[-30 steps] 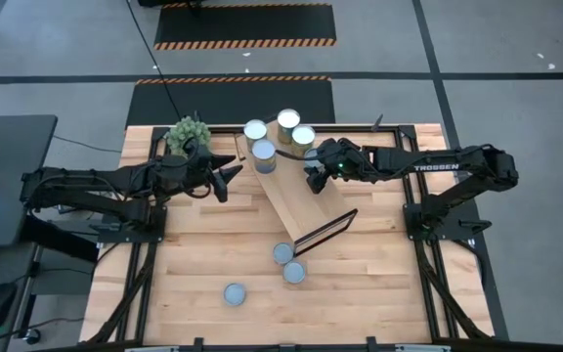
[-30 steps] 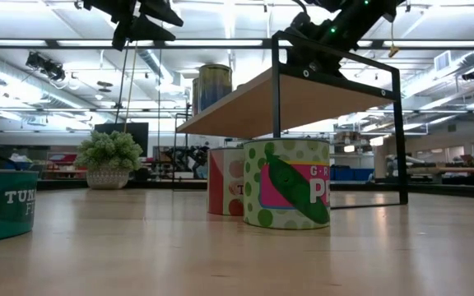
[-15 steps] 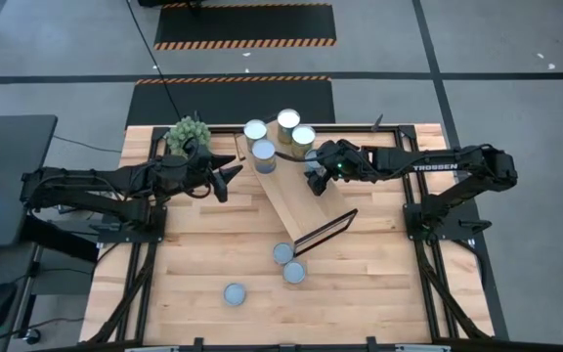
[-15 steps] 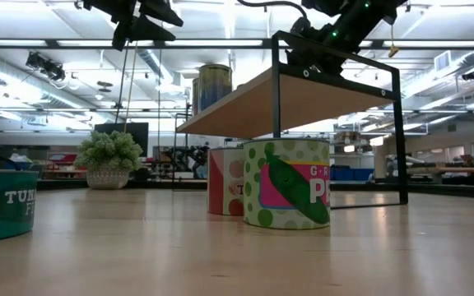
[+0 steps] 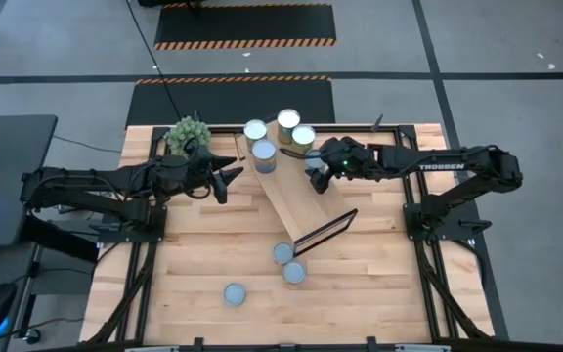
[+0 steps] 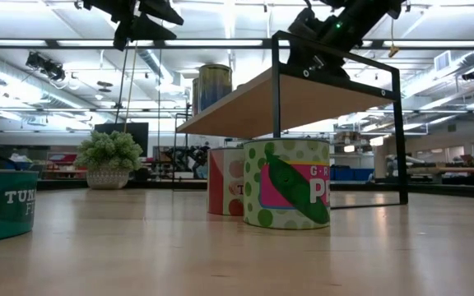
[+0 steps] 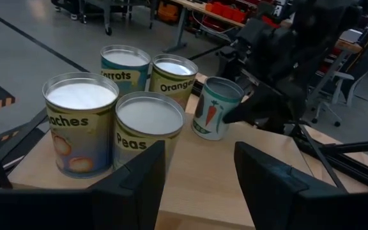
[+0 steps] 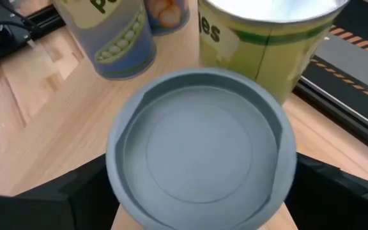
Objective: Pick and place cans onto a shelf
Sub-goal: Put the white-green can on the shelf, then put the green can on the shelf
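Right end effector (image 5: 313,172) stands spread wide around the carrot can (image 7: 214,107) set upright on the shelf (image 5: 296,200) beside four others, so a finger could clip and topple it while lifting away.

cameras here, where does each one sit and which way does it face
High view: overhead, straight down; both arms, left gripper, right gripper at the shelf.
Low view: table-top height, level; pea can, arms overhead.
Left wrist: towards shelf cans; own fingers.
Right wrist: down on grey can top; own fingers.
Shared: carrot can, in high view.
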